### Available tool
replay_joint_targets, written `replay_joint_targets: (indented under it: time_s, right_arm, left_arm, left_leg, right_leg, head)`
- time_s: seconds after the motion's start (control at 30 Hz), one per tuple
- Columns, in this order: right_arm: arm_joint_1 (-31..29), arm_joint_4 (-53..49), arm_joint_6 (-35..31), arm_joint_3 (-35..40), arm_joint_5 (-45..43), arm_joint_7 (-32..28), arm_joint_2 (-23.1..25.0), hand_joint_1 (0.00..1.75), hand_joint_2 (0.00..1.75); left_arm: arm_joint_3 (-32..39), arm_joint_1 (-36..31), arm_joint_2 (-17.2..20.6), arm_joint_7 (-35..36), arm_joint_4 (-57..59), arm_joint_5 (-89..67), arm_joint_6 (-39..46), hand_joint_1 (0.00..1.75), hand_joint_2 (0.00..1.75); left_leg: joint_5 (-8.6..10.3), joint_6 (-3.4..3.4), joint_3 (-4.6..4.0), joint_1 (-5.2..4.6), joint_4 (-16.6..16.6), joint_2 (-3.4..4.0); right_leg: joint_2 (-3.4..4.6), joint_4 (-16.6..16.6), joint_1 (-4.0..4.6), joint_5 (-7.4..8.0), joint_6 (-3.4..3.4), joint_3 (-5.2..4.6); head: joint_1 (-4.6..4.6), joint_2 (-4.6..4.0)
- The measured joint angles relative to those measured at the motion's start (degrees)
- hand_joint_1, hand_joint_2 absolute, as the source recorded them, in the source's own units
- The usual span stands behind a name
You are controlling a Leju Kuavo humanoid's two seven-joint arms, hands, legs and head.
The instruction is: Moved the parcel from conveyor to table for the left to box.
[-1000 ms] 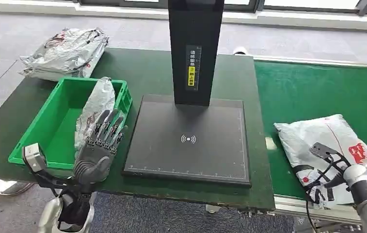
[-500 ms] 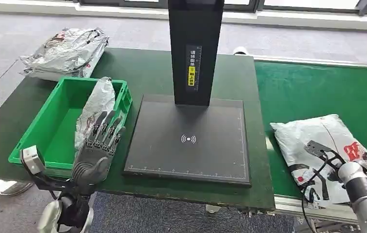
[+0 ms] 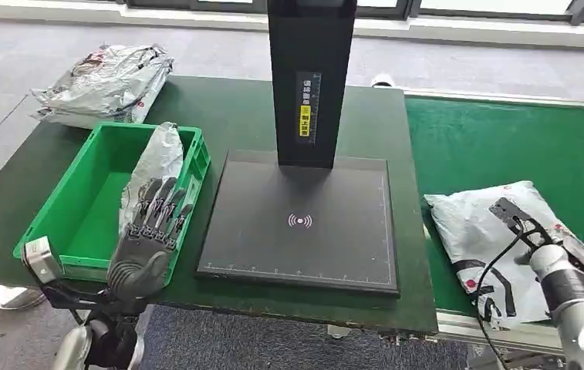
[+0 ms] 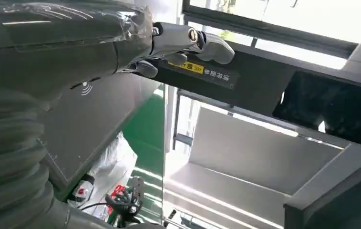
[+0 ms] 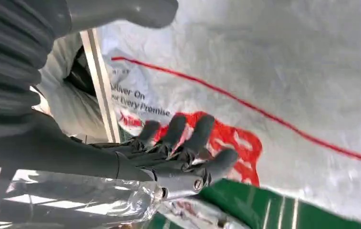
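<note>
A white parcel (image 3: 497,247) with red and black print lies on the green conveyor (image 3: 504,139), near its front edge. My right forearm (image 3: 562,289) reaches over the parcel from the right. In the right wrist view my right hand (image 5: 178,152) is spread against the parcel's (image 5: 288,81) printed face, thumb apart from the fingers and nothing gripped. My left hand (image 3: 146,239) hovers open, fingers straight, over the front right corner of the green bin (image 3: 49,223). A crumpled grey parcel (image 3: 153,162) leans inside that bin against its right wall.
A black scanner pad (image 3: 300,220) with a tall black post (image 3: 308,77) takes up the middle of the dark green table (image 3: 234,116). Several silver parcels (image 3: 107,81) are heaped at the table's far left corner. Grey floor lies beyond.
My right wrist has moved forward and up over the white parcel, which has shifted slightly left on the belt. My left hand has drawn back a little toward the table's front.
</note>
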Motion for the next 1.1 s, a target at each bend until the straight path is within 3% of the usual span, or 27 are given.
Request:
replay_joint_targets:
  time_s: [0.67, 1.1]
  right_arm:
    - [1.1, -0.4, -2.9, 0.0, 1.3, -1.2, 0.3, 0.0, 1.75]
    - [4.2, 1.7, 12.8, -6.3, -7.8, -5.4, -0.3, 0.0, 1.75]
  left_arm:
    - [0.0, 0.3, -0.4, 0.6, -0.9, 0.0, 0.1, 0.0, 1.75]
    - [0.0, -0.7, -0.2, 0.5, 2.0, 0.0, -2.4, 0.0, 1.75]
  left_leg:
    - [-0.01, 0.0, 0.0, 0.0, 0.0, 0.01]
    - [-0.01, 0.0, -0.01, 0.0, 0.0, 0.04]
  right_leg:
    - [0.02, 0.0, 0.0, 0.0, 0.0, -0.06]
    - [0.04, 0.0, 0.0, 0.0, 0.0, -0.1]
  head:
    - [0.0, 0.0]
    - [0.0, -0.02]
